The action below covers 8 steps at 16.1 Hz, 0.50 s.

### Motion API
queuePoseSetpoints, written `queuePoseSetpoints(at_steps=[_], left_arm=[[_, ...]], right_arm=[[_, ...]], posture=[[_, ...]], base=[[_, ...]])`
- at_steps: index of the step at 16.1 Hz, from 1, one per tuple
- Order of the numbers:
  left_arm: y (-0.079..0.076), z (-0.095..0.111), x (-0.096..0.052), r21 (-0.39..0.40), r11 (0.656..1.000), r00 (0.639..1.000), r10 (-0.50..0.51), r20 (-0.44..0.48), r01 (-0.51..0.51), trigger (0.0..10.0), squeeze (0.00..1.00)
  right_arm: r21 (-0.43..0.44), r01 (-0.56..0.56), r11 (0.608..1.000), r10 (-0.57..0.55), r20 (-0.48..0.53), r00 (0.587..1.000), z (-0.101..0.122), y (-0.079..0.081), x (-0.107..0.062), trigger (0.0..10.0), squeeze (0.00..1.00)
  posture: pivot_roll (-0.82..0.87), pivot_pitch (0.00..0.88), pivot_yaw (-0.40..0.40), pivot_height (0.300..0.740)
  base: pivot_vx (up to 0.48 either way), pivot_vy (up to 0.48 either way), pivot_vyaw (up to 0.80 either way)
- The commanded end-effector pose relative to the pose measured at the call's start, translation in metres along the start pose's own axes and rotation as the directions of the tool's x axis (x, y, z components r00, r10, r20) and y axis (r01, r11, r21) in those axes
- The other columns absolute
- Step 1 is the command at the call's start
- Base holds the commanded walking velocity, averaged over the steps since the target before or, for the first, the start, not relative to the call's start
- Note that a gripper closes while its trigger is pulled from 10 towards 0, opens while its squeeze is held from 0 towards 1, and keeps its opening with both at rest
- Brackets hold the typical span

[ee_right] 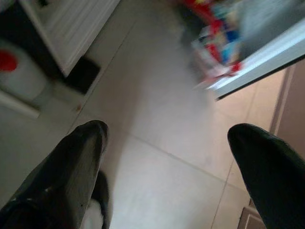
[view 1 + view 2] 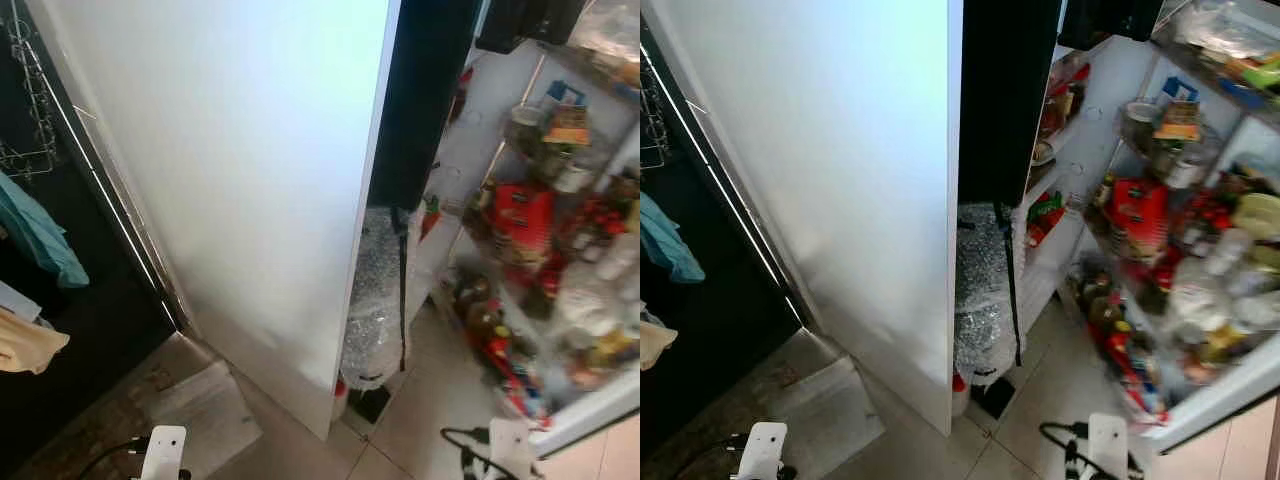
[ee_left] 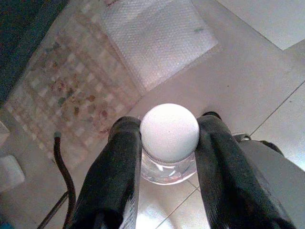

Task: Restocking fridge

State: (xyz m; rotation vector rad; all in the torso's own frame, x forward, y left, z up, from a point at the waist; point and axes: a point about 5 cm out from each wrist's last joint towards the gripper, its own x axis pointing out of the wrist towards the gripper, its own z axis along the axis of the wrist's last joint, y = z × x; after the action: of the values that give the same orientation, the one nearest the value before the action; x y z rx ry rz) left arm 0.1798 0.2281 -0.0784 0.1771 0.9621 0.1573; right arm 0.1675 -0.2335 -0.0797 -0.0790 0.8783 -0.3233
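White-capped bottle in left claw; tiled floor beside fridge door.

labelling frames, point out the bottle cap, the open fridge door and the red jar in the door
bottle cap (image 3: 169,132), left wrist view, top of the white cap
fridge door (image 2: 585,420), left eye view, white lower edge
red jar (image 2: 523,222), left eye view, its front

The pale tiled floor runs from the near edge up to the open fridge. On the near left lies a patterned mat, with a sheet of bubble wrap lying beside it against the white panel. More bubble wrap hangs at the panel's edge, a red-capped white jug at its foot. The door shelves on the right are packed with bottles and jars, blurred.
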Motion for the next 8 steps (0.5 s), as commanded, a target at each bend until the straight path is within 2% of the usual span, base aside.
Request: queuePoseSetpoints(at_steps=[1, 3, 5, 6, 7, 8], left_arm=[[0.004, -0.006, -0.001, 0.026, 1.000, 1.000, 0.011, -0.025, -0.011, 10.0, 0.00], [0.003, -0.006, -0.001, 0.026, 1.000, 1.000, 0.009, -0.028, -0.008, 10.0, 0.00], [0.003, -0.007, -0.001, 0.029, 1.000, 0.999, 0.009, -0.031, -0.008, 10.0, 0.00], [0.003, -0.008, -0.001, 0.036, 0.999, 0.999, 0.012, -0.040, -0.010, 10.0, 0.00], [0.003, -0.008, -0.001, 0.036, 0.999, 0.999, 0.012, -0.040, -0.010, 10.0, 0.00], [0.003, -0.008, -0.001, 0.037, 0.999, 0.999, 0.011, -0.041, -0.010, 10.0, 0.00]], right_arm=[[-0.014, -0.031, 0.999, 0.030, -0.036, 0.999, -0.008, 0.003, -0.002, 10.0, 0.00], [-0.043, -0.081, 0.996, 0.078, -0.063, 0.995, -0.015, 0.011, -0.004, 10.0, 0.00], [-0.037, -0.098, 0.994, 0.095, -0.085, 0.992, -0.020, 0.012, -0.005, 10.0, 0.00], [-0.092, -0.111, 0.990, 0.099, -0.119, 0.988, -0.027, 0.013, -0.007, 10.0, 0.00], [-0.092, -0.111, 0.990, 0.099, -0.119, 0.988, -0.027, 0.013, -0.007, 10.0, 0.00], [-0.101, -0.117, 0.988, 0.104, -0.126, 0.987, -0.029, 0.014, -0.008, 10.0, 0.00]], posture=[[-0.10, 0.000, 0.008, 0.722], [-0.10, 0.000, 0.009, 0.722], [-0.10, 0.000, 0.007, 0.722], [-0.10, 0.000, 0.006, 0.722], [-0.10, 0.000, 0.006, 0.722], [-0.10, 0.000, 0.006, 0.722]], base=[[0.000, -0.368, 0.00], [0.000, -0.375, 0.00], [0.000, -0.381, 0.00], [0.000, -0.405, 0.00], [0.000, -0.405, 0.00], [0.000, -0.428, 0.60]])
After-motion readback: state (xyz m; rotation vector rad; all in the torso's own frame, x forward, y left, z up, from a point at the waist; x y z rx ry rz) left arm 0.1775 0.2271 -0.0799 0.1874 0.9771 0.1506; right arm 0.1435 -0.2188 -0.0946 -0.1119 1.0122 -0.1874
